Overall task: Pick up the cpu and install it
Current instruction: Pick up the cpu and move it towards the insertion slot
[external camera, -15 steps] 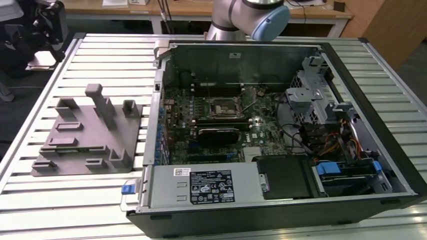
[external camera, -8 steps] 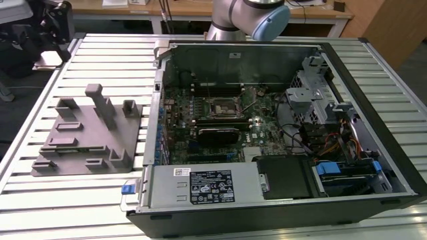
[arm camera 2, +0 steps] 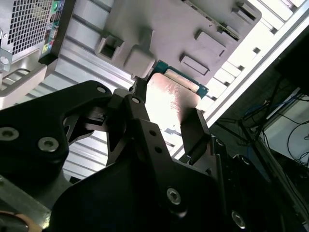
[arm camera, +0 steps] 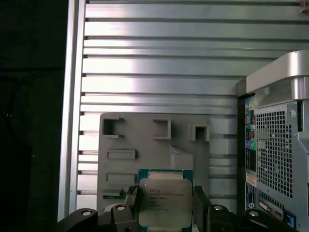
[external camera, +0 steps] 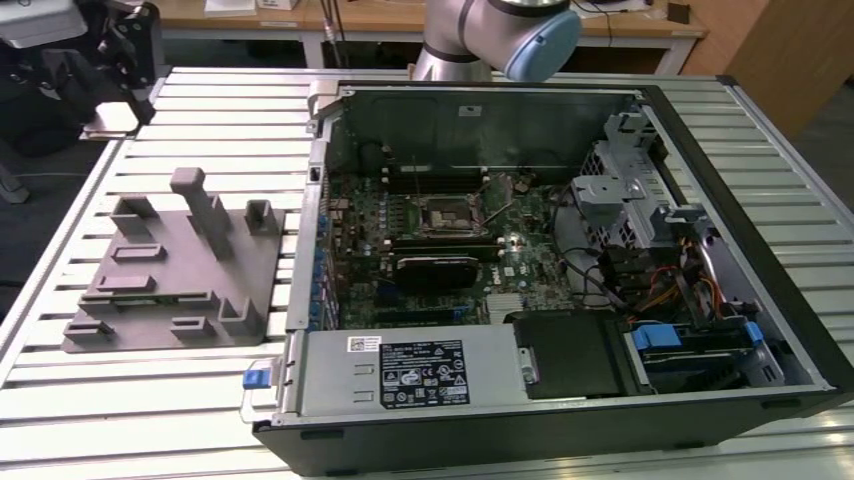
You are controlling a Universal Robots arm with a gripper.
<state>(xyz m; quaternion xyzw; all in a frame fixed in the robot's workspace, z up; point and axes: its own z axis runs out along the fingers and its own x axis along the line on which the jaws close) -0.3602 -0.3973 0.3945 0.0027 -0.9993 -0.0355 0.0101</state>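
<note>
The cpu [arm camera: 163, 202], a small square chip with a pale silver top and a green edge, sits between my gripper's [arm camera: 164, 209] two black fingers [arm camera: 131, 204], which are shut on its opposite sides. It hangs well above the grey moulded holder block [arm camera: 145, 140]. In the second wrist view the cpu [arm camera 2: 169, 94] shines between the fingers [arm camera 2: 195, 128] of the gripper [arm camera 2: 166, 116], with the holder block [arm camera 2: 183, 24] beyond. In the exterior view the holder block [external camera: 180, 270] lies to the left of the open computer case [external camera: 747, 180], whose silver square socket frame [external camera: 438, 212] sits on the motherboard.
The case [arm camera: 275, 140] stands beside the holder block on a slatted aluminium table [external camera: 200, 110]. The arm's base [external camera: 494, 35] rises behind the case. Drive cages and cables [external camera: 654, 250] fill the case's right side in the exterior view. A power supply [external camera: 400, 375] lies along its front.
</note>
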